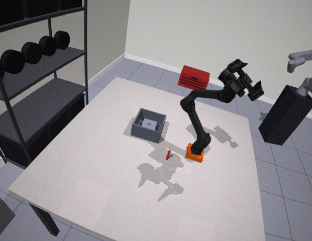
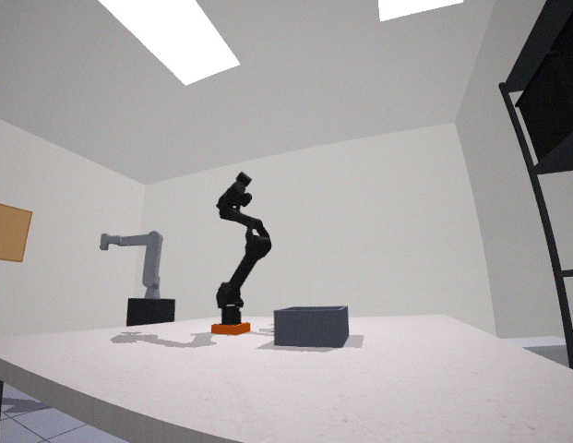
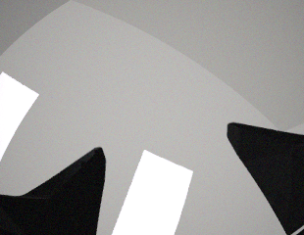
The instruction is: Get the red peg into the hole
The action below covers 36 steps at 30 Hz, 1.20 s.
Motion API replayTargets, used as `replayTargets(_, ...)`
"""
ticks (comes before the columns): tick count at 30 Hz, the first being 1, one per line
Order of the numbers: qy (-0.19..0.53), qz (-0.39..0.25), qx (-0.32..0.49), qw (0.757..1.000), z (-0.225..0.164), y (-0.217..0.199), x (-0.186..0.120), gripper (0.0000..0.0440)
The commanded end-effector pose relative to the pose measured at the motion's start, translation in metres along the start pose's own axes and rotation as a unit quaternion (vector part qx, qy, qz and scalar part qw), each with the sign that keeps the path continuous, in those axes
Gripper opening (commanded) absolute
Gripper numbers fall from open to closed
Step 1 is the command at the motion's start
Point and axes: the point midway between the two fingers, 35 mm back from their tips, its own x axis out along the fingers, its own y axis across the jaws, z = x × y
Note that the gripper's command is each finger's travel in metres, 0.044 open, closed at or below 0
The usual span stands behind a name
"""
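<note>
Red peg point(image 1: 168, 154) on counter point(image 1: 98, 160) point(image 2: 396, 381), well in from all edges; seems upright, long axis near vertical. Open box point(image 1: 144, 132) point(image 2: 310, 327) nearer shelf-side edge, pale plate point(image 1: 149, 124) inside. Fingers point(image 1: 255, 92) point(image 2: 243, 178) raised, wide apart, gripping nothing.

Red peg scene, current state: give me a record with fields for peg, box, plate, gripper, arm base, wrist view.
peg: red peg on the table, outside the box, between it and the arm base
box: gray-blue, open-topped
plate: pale, at the box bottom, peg not in it
gripper: open, nothing between the fingers, raised well above the table
arm base: orange
wrist view: both fingers, ceiling lights, no peg
</note>
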Motion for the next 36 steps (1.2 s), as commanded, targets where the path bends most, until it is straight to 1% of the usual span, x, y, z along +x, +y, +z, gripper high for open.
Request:
replayTargets(1, -0.007, -0.002, -0.012, 1.0, 0.003, -0.002, 0.0, 0.0421)
replayTargets(2, -0.013, -0.006, -0.029, 0.999, 0.005, -0.005, 0.0, 0.044)
replayTargets(9, -0.035, -0.046, -0.141, 0.988, 0.02, -0.04, 0.001, 0.044)
replayTargets(13, -0.05, -0.073, -0.202, 0.975, 0.034, -0.06, 0.0, 0.044)
replayTargets(18, -0.072, -0.108, -0.275, 0.953, 0.056, -0.084, -0.002, 0.044)
replayTargets(22, -0.092, -0.139, -0.329, 0.929, 0.078, -0.1, -0.004, 0.044)
replayTargets(27, -0.12, -0.18, -0.391, 0.894, 0.109, -0.118, -0.009, 0.044)
replayTargets(36, -0.178, -0.262, -0.482, 0.817, 0.173, -0.138, -0.027, 0.044)
